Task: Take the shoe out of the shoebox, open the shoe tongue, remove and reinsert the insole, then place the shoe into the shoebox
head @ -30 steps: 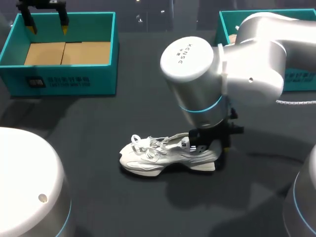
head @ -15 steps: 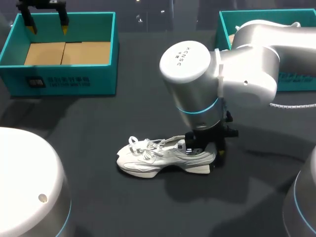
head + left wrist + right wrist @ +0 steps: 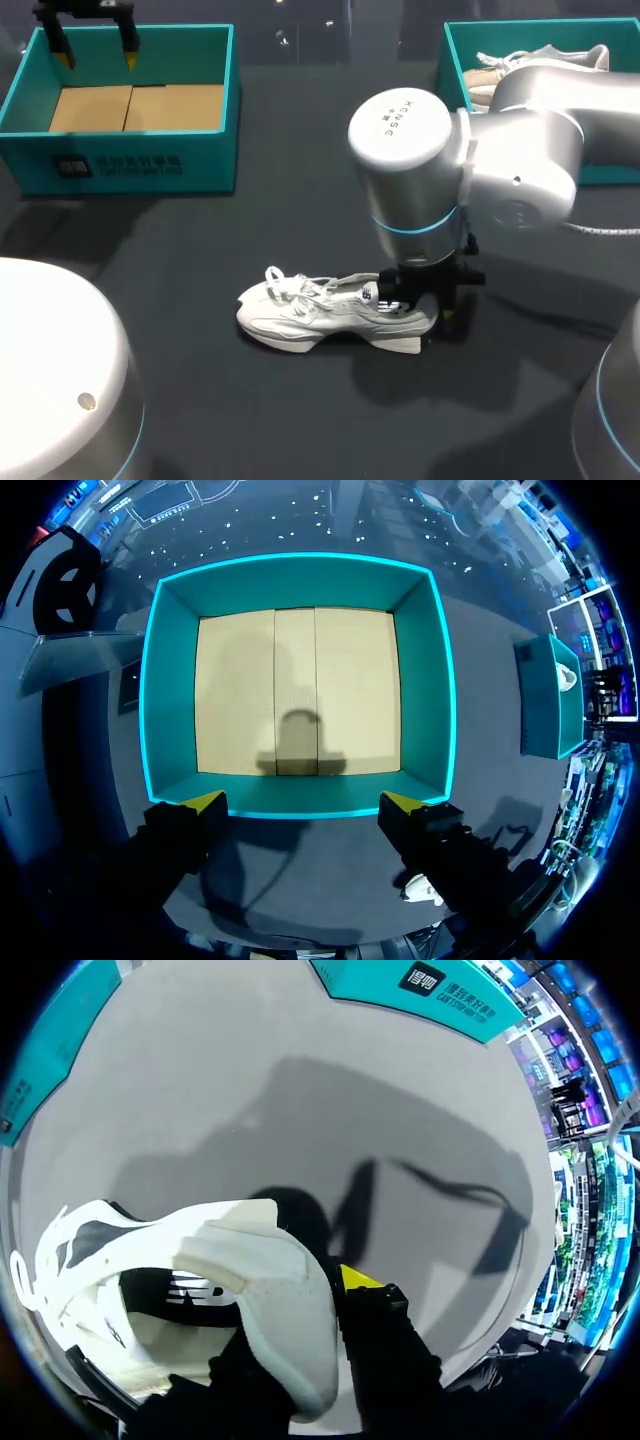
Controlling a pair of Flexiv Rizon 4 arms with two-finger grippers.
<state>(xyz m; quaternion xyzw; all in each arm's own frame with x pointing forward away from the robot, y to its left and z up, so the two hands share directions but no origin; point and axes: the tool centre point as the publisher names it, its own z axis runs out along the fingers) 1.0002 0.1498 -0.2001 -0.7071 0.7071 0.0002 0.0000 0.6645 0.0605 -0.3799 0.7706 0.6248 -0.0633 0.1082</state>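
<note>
Shoe heel in right gripper

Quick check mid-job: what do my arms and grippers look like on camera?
The left arm and right arm are glossy silver-white, rounded cylinders with thin cyan rings at the joints; the right's cap bears grey lettering, and a white cable runs beside it. The left gripper and right gripper are black with bright yellow fingertips.

Head camera high behind me, looking down on the table; my left wrist camera stares straight down into the box, my right sits close on the shoe, both shared with head.
</note>
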